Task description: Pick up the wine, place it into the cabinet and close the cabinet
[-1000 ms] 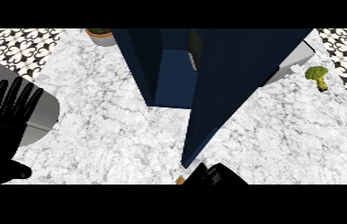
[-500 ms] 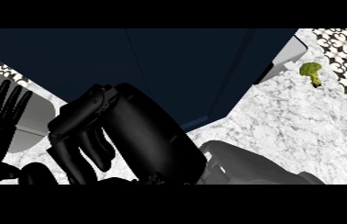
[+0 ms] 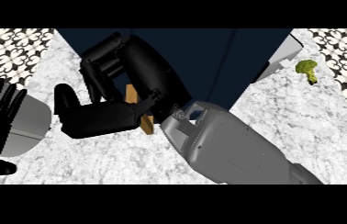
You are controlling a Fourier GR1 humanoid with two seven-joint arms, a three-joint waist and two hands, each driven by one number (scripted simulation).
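The right hand sits against the dark cabinet — fingers curled, holding a light wooden piece; left hand rests open (left edge) above the marble bench.

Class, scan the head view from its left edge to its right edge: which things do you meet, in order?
left hand at the left edge → right hand, fingers curled → dark blue cabinet → broccoli on the marble counter.
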